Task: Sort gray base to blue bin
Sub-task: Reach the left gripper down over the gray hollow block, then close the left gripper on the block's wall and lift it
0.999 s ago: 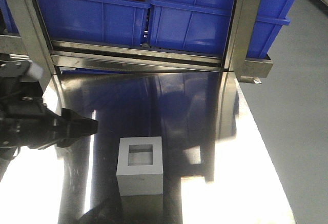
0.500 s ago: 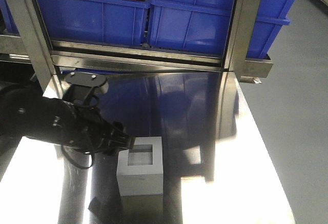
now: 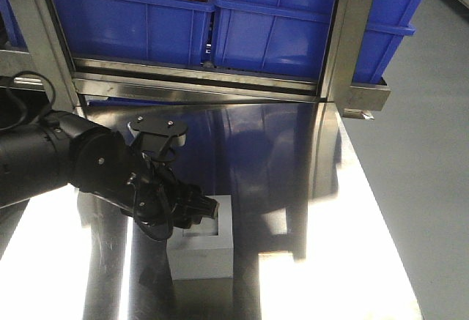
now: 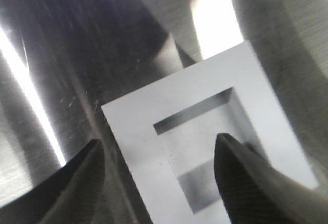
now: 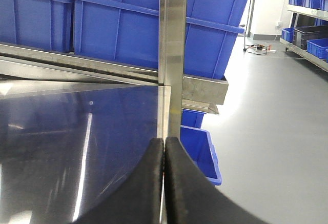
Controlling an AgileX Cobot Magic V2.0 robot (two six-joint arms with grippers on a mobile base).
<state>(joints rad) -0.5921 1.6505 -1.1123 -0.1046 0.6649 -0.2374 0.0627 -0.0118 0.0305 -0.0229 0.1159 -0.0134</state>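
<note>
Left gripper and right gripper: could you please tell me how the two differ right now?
The left gripper is open; the right gripper is shut. The left gripper straddles one wall of the gray base, one finger over its recess, the other outside; the right gripper holds nothing, above the steel table. Both have dark, curved fingers.

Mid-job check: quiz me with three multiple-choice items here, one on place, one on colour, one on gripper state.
1. The gray base sits: A on the steel table; B on a shelf; C on the floor.
2. The crates behind the table are: A red; B blue; C green.
3. The left gripper is: A shut empty; B shut on the base; C open.
Answers: 1 A: it stands on the reflective top. 2 B: their walls are bright blue. 3 C: its jaws stand apart, one inside the recess.
</note>
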